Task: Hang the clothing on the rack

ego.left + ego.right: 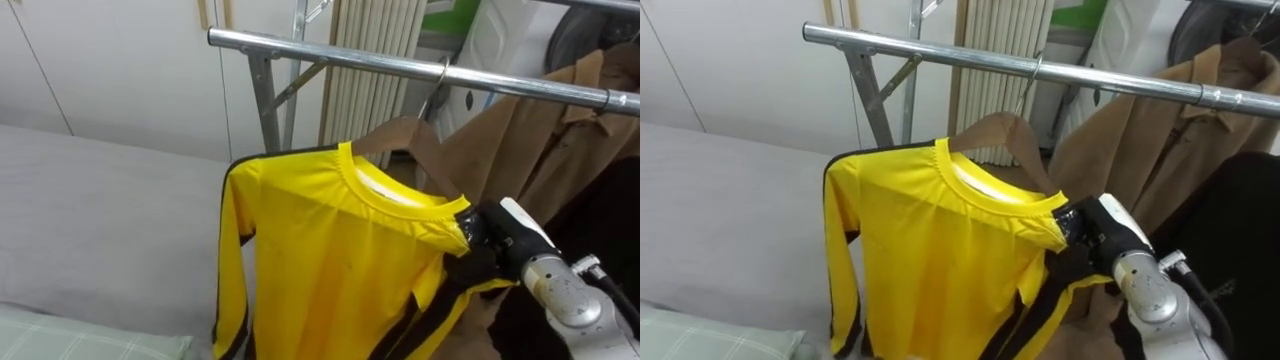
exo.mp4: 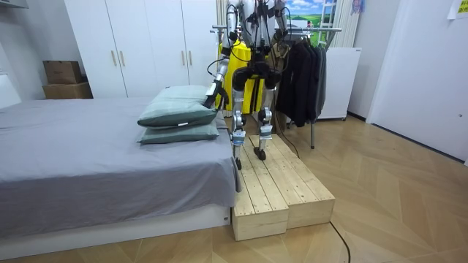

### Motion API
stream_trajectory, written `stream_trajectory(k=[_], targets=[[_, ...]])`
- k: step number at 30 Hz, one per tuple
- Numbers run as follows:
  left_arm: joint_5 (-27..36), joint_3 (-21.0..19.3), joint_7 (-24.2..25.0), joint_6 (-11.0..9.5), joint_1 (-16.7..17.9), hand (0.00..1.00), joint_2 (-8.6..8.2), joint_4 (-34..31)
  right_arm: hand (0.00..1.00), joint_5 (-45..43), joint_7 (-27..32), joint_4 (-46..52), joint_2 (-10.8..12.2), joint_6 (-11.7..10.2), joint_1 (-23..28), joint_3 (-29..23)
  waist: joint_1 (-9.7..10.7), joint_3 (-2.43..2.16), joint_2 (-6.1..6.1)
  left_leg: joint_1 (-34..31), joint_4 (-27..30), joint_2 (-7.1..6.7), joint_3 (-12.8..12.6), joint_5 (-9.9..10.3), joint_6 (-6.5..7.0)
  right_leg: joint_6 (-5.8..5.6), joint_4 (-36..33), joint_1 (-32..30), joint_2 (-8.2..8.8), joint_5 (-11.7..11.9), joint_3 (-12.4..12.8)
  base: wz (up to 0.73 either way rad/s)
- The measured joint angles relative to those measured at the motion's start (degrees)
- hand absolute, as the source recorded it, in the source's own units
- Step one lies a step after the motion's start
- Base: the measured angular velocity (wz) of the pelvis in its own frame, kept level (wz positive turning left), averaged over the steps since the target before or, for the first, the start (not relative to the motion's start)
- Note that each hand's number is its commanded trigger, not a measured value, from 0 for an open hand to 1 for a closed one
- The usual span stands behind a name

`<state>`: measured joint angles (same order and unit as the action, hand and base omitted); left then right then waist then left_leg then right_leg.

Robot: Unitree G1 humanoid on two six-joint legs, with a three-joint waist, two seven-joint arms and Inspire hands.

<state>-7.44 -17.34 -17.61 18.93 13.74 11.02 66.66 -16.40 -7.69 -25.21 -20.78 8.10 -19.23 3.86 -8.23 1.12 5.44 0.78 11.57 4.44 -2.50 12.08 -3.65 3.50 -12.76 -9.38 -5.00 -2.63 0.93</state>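
Note:
A yellow long-sleeved shirt (image 1: pixel 330 260) with black side stripes hangs on a wooden hanger (image 1: pixel 400 135). The hanger's wire hook (image 1: pixel 440 80) is over the metal clothes rail (image 1: pixel 330 55). My right hand (image 1: pixel 490 245) comes in from the lower right, its dark fingers curled on the shirt's right shoulder at the hanger's end. In the room view I stand on a wooden platform (image 2: pixel 281 190) facing the rack, with the shirt (image 2: pixel 238 62) in front of me. My left hand (image 2: pixel 213 97) hangs low beside the bed's pillows.
A brown coat (image 1: pixel 540 140) hangs on the rail just right of the shirt, with a dark garment (image 1: pixel 600 220) beyond it. A grey bed (image 1: pixel 100 210) with pillows (image 2: pixel 179 113) lies to my left. A white wardrobe (image 2: pixel 146 44) stands behind the rack.

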Motion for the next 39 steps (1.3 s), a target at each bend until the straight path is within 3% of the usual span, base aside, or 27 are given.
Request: stream_trajectory(k=[22,37,38,39], targets=[[0.0,0.0,-0.1,0.0,0.0,0.0,0.0,-0.7,1.0,-4.7,2.2,-6.1,0.1,-0.8,0.2,-0.6,0.0,0.09,-0.21,0.2,0.0,-0.06,1.1,0.0,0.0,-0.19,0.1,0.7,0.04,-0.2,-1.0,0.02],[0.7,0.0,-0.6,0.0,0.0,0.0,0.0,-0.6,1.0,-6.9,7.3,-6.3,1.0,-2.0,1.9,-0.5,-0.3,0.09,-0.2,1.1,-0.3,-0.02,0.9,0.0,0.0,-0.2,0.1,1.5,-0.1,-0.3,-0.8,0.0],[0.7,0.0,-0.6,0.0,0.0,0.0,0.0,-0.6,0.96,-6.9,7.6,-6.3,1.0,-2.0,1.9,-0.4,-0.3,0.1,-0.22,1.1,-0.3,-0.01,0.9,0.0,0.0,-0.19,0.1,1.5,-0.11,-0.3,-0.8,0.0],[0.7,0.0,-0.6,0.0,0.0,0.0,0.0,-0.6,0.44,-6.9,7.7,-6.3,1.0,-2.0,1.9,-0.3,-0.3,0.1,-0.23,1.2,-0.3,-0.01,0.9,0.0,0.0,-0.19,0.1,1.5,-0.11,-0.3,-0.7,0.0]])
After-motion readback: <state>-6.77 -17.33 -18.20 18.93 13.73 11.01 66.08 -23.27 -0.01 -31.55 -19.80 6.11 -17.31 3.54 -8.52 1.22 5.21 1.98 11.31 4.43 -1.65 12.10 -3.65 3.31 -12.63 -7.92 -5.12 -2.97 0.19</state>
